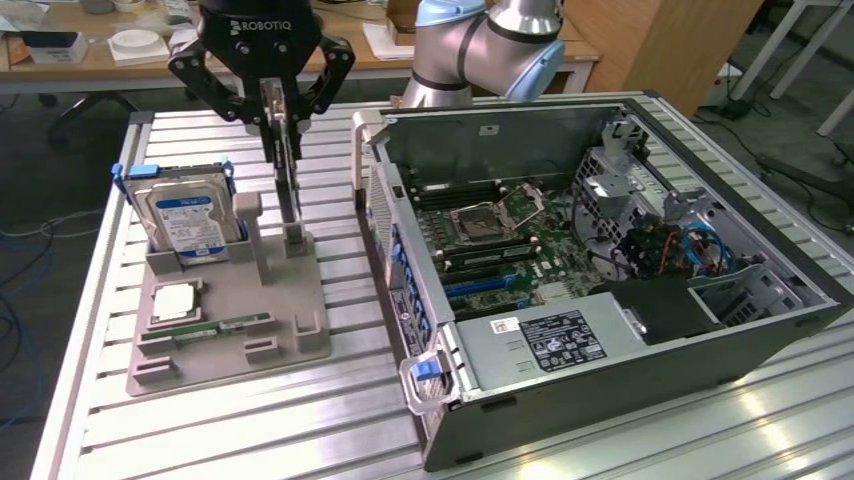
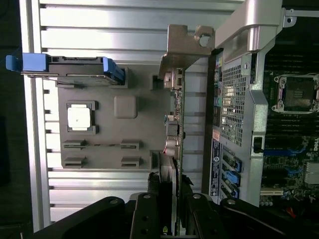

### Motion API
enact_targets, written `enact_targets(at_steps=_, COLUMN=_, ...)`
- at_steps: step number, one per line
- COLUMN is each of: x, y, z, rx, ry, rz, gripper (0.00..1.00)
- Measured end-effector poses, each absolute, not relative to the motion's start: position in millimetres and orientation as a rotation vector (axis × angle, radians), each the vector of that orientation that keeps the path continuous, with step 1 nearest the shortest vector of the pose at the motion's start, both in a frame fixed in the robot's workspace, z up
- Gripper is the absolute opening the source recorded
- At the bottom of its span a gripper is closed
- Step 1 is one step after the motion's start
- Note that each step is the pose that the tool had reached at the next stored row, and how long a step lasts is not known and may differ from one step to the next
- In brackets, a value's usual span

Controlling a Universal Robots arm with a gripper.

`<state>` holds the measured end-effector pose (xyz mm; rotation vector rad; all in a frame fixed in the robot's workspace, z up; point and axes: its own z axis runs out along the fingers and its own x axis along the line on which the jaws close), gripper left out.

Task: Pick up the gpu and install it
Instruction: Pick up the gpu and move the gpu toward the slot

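Pinching the gpu (image 1: 286, 185) by its top edge, the gripper (image 1: 278, 120) is seen in the upper left of the exterior view. The card is held upright, its lower end at the slot posts of the grey holder (image 1: 267, 300); whether it is seated cannot be told. A hard drive (image 1: 187, 225) is stood nearby on that holder, and the open computer case (image 1: 601, 385) is placed at the exterior view's right.
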<state>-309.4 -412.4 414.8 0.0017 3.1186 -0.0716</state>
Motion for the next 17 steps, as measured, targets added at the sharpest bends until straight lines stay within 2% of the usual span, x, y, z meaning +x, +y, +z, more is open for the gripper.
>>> enact_targets(at_steps=17, x=-305.8, y=-412.3, z=414.8, rx=0.002, ry=3.119, rz=-0.072, gripper=0.26)
